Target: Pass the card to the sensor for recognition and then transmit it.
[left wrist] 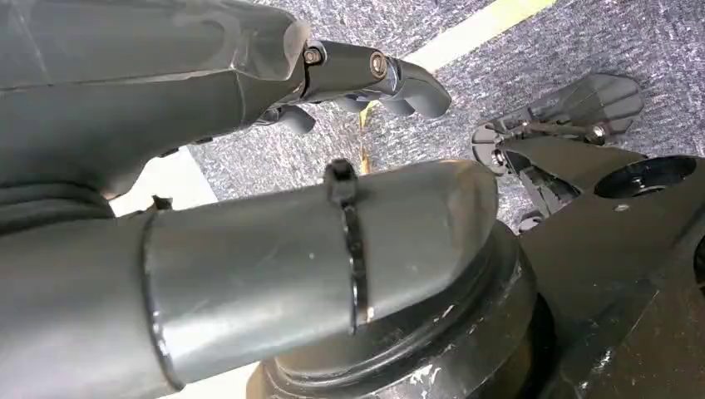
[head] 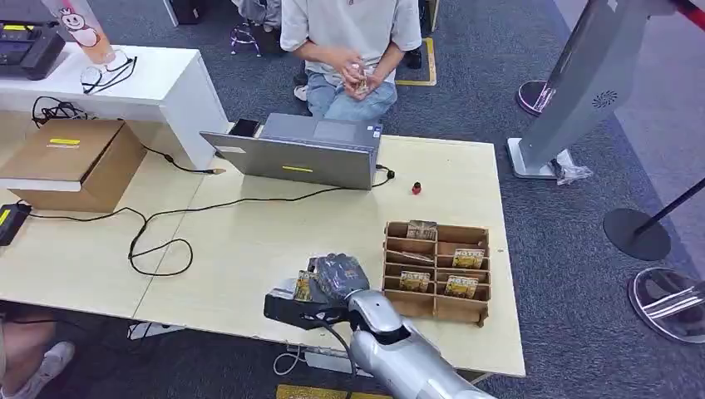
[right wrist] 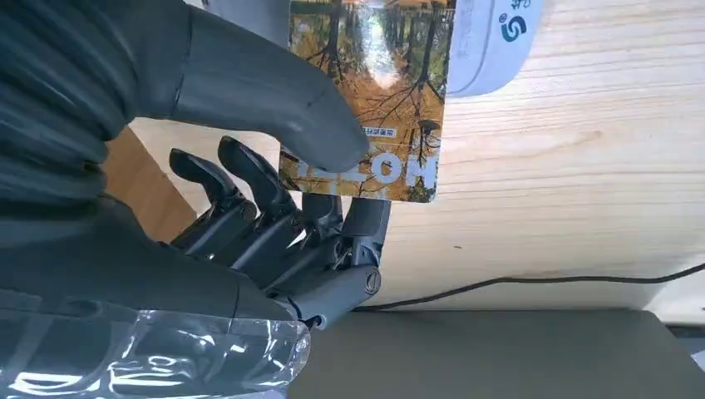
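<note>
My right hand (head: 337,277) hovers low over the near table edge and pinches a card (head: 303,285) between thumb and fingers. On the card (right wrist: 374,91) is an autumn tree photo with pale letters. It sits just above a white sensor unit (head: 291,308) near the table's front edge. In the right wrist view my right hand (right wrist: 249,208) holds the card's far end over a white rounded device (right wrist: 499,33) with a blue logo. My left hand (left wrist: 208,91) hangs over grey carpet, its fingers (left wrist: 391,75) apart and holding nothing.
A wooden compartment box (head: 436,307) with more cards stands just right of my right hand. A grey laptop (head: 299,154) and a black cable (head: 158,241) lie further back. A seated person (head: 349,50) faces the table's far side. A cardboard box (head: 75,162) sits at the left.
</note>
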Robot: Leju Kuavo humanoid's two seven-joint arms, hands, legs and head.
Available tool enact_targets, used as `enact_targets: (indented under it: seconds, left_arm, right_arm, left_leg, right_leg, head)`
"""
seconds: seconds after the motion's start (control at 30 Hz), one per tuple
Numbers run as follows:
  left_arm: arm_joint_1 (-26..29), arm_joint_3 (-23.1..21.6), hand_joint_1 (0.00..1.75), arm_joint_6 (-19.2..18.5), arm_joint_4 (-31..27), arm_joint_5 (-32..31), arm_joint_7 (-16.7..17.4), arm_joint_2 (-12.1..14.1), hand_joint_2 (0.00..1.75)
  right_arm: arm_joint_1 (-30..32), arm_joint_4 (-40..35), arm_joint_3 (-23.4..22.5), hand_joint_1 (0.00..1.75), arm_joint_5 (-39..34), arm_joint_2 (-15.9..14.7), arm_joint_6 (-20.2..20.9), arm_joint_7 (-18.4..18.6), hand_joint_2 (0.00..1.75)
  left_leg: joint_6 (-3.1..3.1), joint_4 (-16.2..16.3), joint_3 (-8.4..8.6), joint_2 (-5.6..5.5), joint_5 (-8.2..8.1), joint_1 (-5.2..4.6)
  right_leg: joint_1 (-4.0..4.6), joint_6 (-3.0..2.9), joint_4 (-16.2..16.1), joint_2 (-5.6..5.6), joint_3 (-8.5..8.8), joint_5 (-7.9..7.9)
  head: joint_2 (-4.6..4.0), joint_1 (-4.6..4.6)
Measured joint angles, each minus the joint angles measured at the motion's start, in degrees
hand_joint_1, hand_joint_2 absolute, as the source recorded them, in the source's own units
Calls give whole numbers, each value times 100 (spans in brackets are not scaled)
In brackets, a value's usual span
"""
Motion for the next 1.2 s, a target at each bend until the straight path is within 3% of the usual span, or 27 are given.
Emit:
enact_targets:
  seconds: [1.07,1.2]
  left_arm:
    - [3,-7,0,0,-37,155,15,-9,0]
    - [2,-7,0,0,-37,166,33,-9,0]
  right_arm:
    - [-12,321,267,175,525,153,-350,-18,175]
    - [-32,376,267,175,512,199,-321,144,175]
  left_leg:
    - [0,0,0,0,0,0]
    - [0,0,0,0,0,0]
  right_leg:
    - [0,0,0,0,0,0]
    - [0,0,0,0,0,0]
  head:
    - [0,2]
    - [0,0]
